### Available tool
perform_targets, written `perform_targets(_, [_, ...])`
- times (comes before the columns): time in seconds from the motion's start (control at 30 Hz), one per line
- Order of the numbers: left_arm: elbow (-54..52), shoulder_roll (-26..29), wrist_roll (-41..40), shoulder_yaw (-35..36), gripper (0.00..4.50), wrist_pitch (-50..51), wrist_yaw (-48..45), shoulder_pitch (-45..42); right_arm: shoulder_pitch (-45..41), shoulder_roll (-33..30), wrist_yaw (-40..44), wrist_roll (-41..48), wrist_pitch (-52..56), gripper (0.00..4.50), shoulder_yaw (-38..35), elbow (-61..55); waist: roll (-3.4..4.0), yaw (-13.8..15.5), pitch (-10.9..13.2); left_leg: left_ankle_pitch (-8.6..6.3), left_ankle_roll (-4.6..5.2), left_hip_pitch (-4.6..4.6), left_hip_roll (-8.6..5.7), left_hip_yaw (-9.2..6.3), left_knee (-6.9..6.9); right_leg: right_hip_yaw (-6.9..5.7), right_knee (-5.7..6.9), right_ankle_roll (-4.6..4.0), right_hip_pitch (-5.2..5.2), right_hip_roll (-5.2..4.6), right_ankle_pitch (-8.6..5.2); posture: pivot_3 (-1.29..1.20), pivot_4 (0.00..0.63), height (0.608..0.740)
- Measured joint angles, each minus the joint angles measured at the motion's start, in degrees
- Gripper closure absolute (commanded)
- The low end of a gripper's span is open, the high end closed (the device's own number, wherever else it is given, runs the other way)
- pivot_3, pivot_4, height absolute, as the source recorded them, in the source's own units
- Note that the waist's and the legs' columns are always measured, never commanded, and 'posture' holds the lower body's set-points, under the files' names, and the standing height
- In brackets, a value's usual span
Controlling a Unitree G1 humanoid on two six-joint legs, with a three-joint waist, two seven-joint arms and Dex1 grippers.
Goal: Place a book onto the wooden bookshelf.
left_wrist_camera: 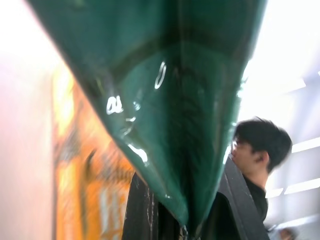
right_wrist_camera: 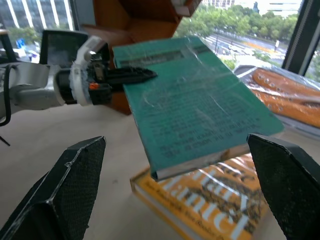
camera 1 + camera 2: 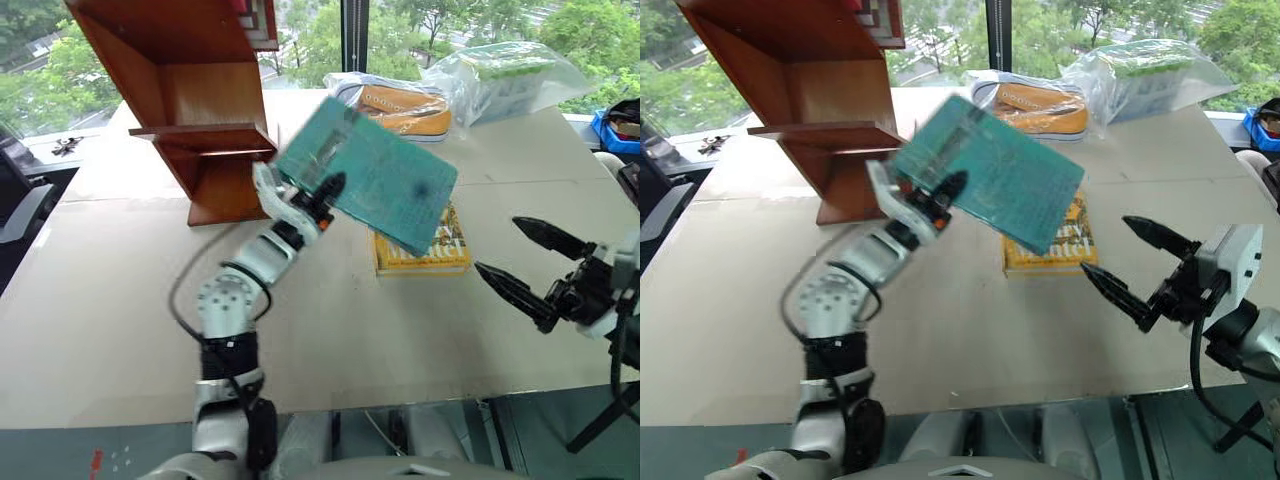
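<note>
The teal-green book [image 3: 385,175] in glossy wrap hangs tilted above the table, lifted off a yellow book [image 3: 425,248]. My left gripper [image 3: 322,195] is shut on the book's left edge; in the left wrist view its fingers [image 1: 145,210] pinch the book [image 1: 175,100] from both sides. The wooden bookshelf [image 3: 190,100] stands just left of the held book, its shelf board [image 3: 200,132] near the book's corner. My right gripper [image 3: 520,255] is open and empty, right of both books. In the right wrist view the book [image 2: 195,105] floats over the yellow book [image 2: 215,200].
An orange shoe in plastic [image 3: 405,105] and a clear bag with green contents [image 3: 505,75] lie at the table's back right. A blue bin [image 3: 620,125] sits at the far right edge. A person [image 1: 257,150] appears in the left wrist view.
</note>
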Motion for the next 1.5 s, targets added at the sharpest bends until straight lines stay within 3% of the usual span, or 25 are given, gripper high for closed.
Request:
perform_targets(0.07, [-4.11,9.57,0.75,-1.72,4.48,4.03,-2.4,-2.57,-1.87,-1.86,0.79,-0.07,-0.38,0.0,0.01,1.72,-0.02,-0.13,0.17,0.0,0.0,-0.05,-0.05,-0.01,-0.04,-0.01,-0.03,0.0,-0.05,0.09,0.0,0.0,0.15,0.74])
perform_targets(0.1, [-7.86,16.71,3.42,-3.37,4.48,5.18,-6.73,-4.48,-2.76,-3.3,1.73,-0.38,-0.62,0.0,0.15,3.02,-0.01,-0.25,0.24,0.0,0.0,-0.05,-0.08,0.0,-0.06,0.0,-0.02,0.01,-0.06,0.18,-0.01,0.0,0.15,0.74])
perform_targets(0.17, [-14.24,25.99,10.09,-6.05,4.48,4.12,-15.95,-8.12,-4.64,-5.16,3.24,-0.57,-1.08,0.0,0.2,5.02,0.1,-0.22,0.3,0.0,0.0,-0.01,-0.15,0.06,-0.24,0.05,-0.15,0.03,-0.07,0.16,-0.03,0.0,0.15,0.74])
perform_targets(0.2, [-15.42,27.42,11.59,-6.55,4.48,3.55,-17.74,-8.88,-5.27,-5.59,3.53,-0.52,-1.1,0.0,0.2,5.32,0.16,-0.19,0.34,0.0,0.0,0.0,-0.16,0.06,-0.28,0.05,-0.2,0.03,-0.07,0.16,-0.03,0.0,0.15,0.74])
perform_targets(0.23, [-17.72,33.87,19.46,-10.87,4.48,0.15,-22.46,-12.04,-7.59,-7.36,4.9,0.14,-1.18,0.0,0.13,6.5,0.2,-0.2,0.47,0.0,0.0,-0.02,-0.19,0.06,-0.32,0.04,-0.23,0.05,-0.07,0.16,-0.05,0.0,0.15,0.74])
perform_targets(0.33, [-17.33,42.82,34.67,-16.22,4.48,-7.32,-28.95,-16.11,-10.29,-9.91,7.16,0.6,-1.74,0.0,-0.68,7.95,0.28,-0.26,0.55,0.06,-0.07,0.07,-0.17,0.08,-0.65,0.09,-0.35,0.04,-0.1,0.15,-0.06,0.0,0.15,0.74])
perform_targets(0.5, [-10.68,51.05,56.97,-23.46,4.48,-21.06,-38.92,-29.53,-14.94,-11.33,11.11,-1.34,-4.6,0.0,0.11,14.12,0.15,-0.26,0.76,0.06,-0.07,-0.4,-0.14,0.1,-0.69,0.07,-0.45,0.05,-0.52,0.14,-0.06,0.0,0.15,0.74])
perform_targets(0.73, [-7.42,55.38,69.44,-29.69,4.48,-22.49,-54.19,-38.1,-19.45,-9.14,13.67,-4.59,-7.89,0.0,5.89,18.9,0.15,-0.63,0.76,0.07,-0.06,-1.37,-0.18,0.13,-0.41,-0.01,-0.13,0.11,-1.52,0.09,-0.08,0.0,0.15,0.74])
perform_targets(0.87, [-4.24,59.94,78.53,-35.1,4.48,-20.93,-62.42,-39.35,-21.5,-7.85,14.68,-5.95,-9.42,0.0,8.14,20.29,0.18,-1.63,0.79,0.07,-0.05,-1.32,-0.21,0.28,-0.38,-0.01,0.04,0.14,-1.55,0.14,-0.1,0.0,0.15,0.74])
perform_targets(1.0, [-0.58,60.71,86.22,-37.77,4.48,-17.65,-67.95,-39.35,-23.06,-6.97,14.65,-7.0,-11.0,0.0,9.08,20.87,0.1,-1.86,0.82,0.06,-0.03,-1.29,-0.19,0.27,-0.29,-0.01,0.16,0.14,-1.55,0.18,-0.1,0.0,0.15,0.74])
perform_targets(1.23, [0.28,54.58,103.31,-45.49,4.48,-11.23,-76.16,-42.26,-23.99,-5.85,14.55,-7.86,-11.53,0.0,10.79,20.85,0.13,-1.54,0.8,0.04,0.02,-1.18,-0.22,0.24,0.09,-0.01,0.37,0.16,-1.36,0.17,-0.09,0.0,0.15,0.74])
perform_targets(1.5, [7.01,50.1,114.47,-48.29,4.48,-6.98,-83.38,-44.14,-23.29,-5.89,13.46,-8.63,-11.59,0.0,10.68,20.63,0.13,-2.18,0.8,0.05,0.03,-0.85,-0.16,0.45,0.16,0.23,0.86,0.15,-1.3,0.21,-0.09,0.0,0.15,0.74])
